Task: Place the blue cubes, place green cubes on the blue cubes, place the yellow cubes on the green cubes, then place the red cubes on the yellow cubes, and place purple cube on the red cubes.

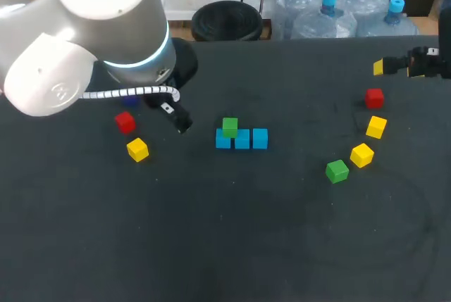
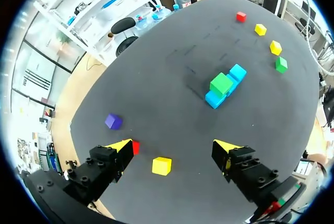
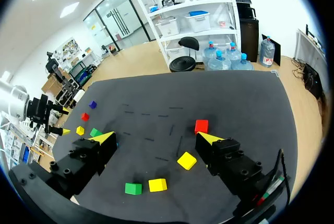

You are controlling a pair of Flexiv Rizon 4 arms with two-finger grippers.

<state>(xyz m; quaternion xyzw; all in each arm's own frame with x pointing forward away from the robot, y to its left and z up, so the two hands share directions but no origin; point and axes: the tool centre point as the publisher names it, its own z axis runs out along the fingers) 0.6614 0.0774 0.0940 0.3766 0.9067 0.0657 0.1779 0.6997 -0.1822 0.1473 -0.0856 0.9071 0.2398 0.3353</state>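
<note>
**Blue base laid, green layer half done**

Three blue cubes (image 1: 242, 139) are laid close together in one row at the middle of the frame in the head view, so that a wide base is given for the upper layers. One green cube (image 1: 230, 127) is set upon the left end of this row. The second green cube (image 1: 337, 170) lies on the table to the lower right of the row, well apart from it. It is judged to be the next piece wanted.

Near it, two yellow cubes (image 1: 361, 154) and the right red cube (image 1: 374, 97) are scattered at the right of the frame. The left red cube (image 1: 125, 122) and the left yellow cube (image 1: 137, 149) lie at the left. The purple cube (image 2: 113, 121) is seen in the left wrist view, ahead of the gripper and near the left red cube.

The left gripper (image 2: 173, 146) is held above the table near the left yellow cube, its fingers spread apart with nothing gripped. The right gripper (image 3: 155, 138) is held above the table at the upper right of the frame, its fingers also parted and empty. The loose green cube lies on its side, so this arm is probably meant for it.
</note>
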